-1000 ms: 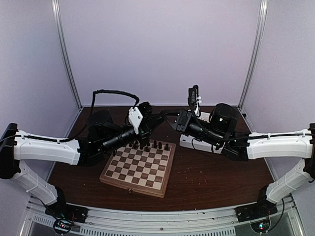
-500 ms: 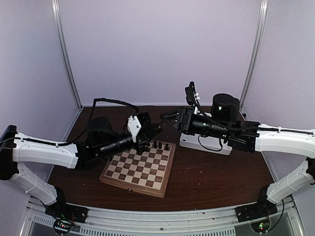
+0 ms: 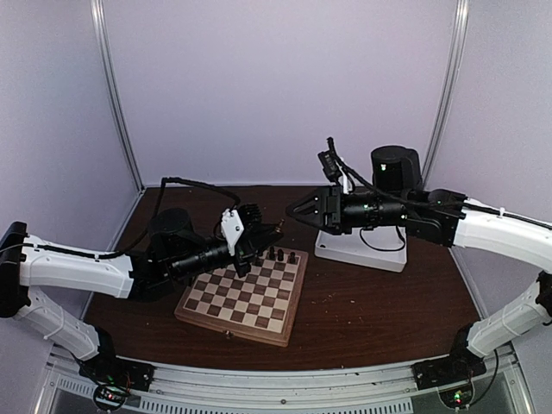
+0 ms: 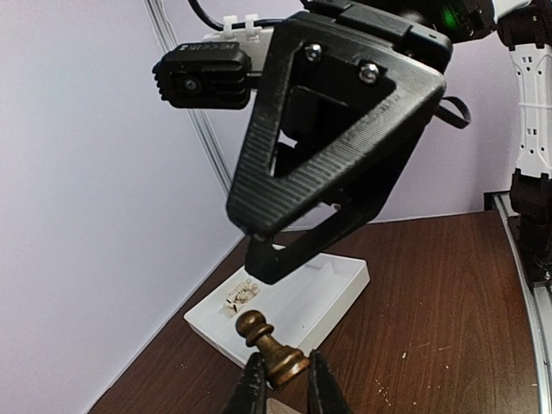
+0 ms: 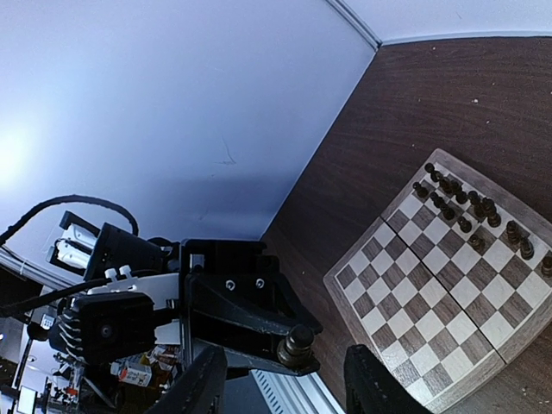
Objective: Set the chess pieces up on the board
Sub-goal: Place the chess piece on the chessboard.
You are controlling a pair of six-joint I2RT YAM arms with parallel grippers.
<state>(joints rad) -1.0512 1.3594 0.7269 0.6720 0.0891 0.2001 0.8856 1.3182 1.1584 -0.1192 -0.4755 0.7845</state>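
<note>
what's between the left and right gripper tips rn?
Only the dark pawn, pinched in the left gripper, with its head sticking out toward the open right gripper. Nothing else is in the gap. Both wrist views show it.

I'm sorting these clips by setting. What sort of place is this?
Probably a lab robot cell, not a home: plain pale walls with metal rails enclose a brown table holding a chessboard and white tray.
</note>
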